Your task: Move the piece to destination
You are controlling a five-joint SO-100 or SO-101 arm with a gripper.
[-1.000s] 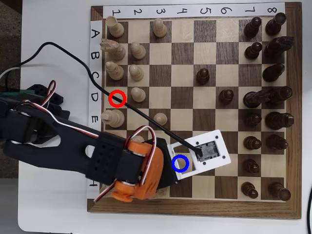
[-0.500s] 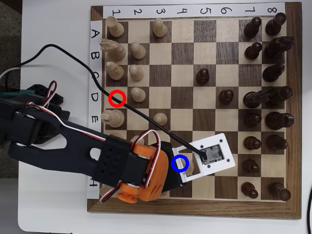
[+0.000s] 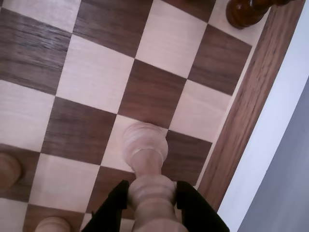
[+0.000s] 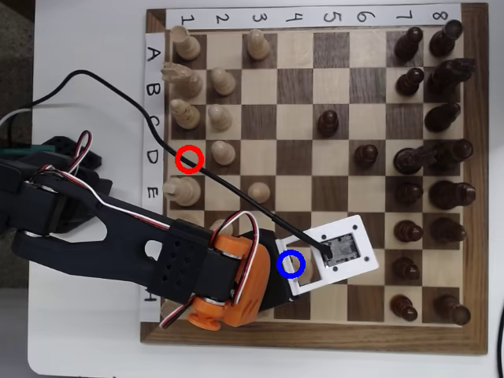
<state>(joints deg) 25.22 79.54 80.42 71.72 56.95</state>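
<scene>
In the wrist view the piece, pale cream with a rounded top, stands between my two black fingers, and my gripper is shut on its stem. Its foot appears to rest on a light square near the board's rim. In the overhead view my gripper sits under the white camera mount, right at the destination, the light square under the blue ring. Only a sliver of the cream piece shows there beside the ring.
Pale pieces stand along the board's left columns, and dark pieces fill the right columns. A red ring marks a square in row D. A black cable crosses the board. The wooden rim and a dark piece lie close by.
The arm and its camera mount have shifted slightly right across the board since the earliest frame. From half a second ago nothing visibly moves. The piece stays in the grip.
</scene>
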